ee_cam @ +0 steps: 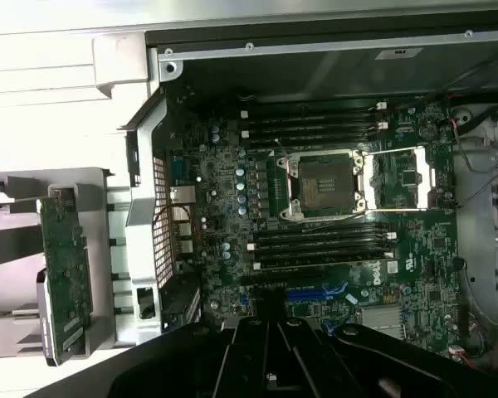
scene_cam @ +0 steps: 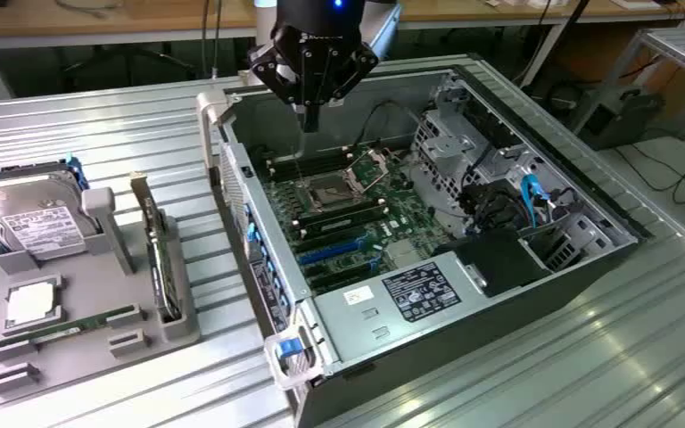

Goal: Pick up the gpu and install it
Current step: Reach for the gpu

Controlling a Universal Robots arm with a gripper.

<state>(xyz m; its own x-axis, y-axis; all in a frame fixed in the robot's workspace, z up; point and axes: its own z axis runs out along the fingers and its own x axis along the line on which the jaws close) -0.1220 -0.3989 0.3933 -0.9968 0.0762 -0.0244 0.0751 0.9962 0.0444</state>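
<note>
**Gripper over the case, gpu in its tray**

I go from the exterior view's left to its right. On the ribbed metal table [scene_cam: 104,125] I see a gray tray [scene_cam: 75,361]. In its far corner lies a hard drive [scene_cam: 36,223] with a white label. In front of that is a square silver chip [scene_cam: 31,303], and then a memory stick [scene_cam: 69,328] lying flat. The gpu [scene_cam: 152,254] stands on its edge in a slot at the tray's right side, close to the case but apart from it. Nothing holds it.

Next comes the open case [scene_cam: 215,134], lying on its side. Inside it I see the motherboard [scene_cam: 360,223] with the CPU socket [scene_cam: 322,190] and, nearer to the camera, the blue slots [scene_cam: 336,251]. The gripper [scene_cam: 309,120] hangs above the far part of the motherboard and points down. Its fingers are together and there is nothing between them. It is well apart from the gpu.

Further to the right are the gray drive bays [scene_cam: 449,134], some blue cables [scene_cam: 531,198] and a black box.

In the wrist view I see the socket below the gripper [ee_cam: 272,332], and the green board of the gpu [ee_cam: 65,274] beside the case wall.
</note>
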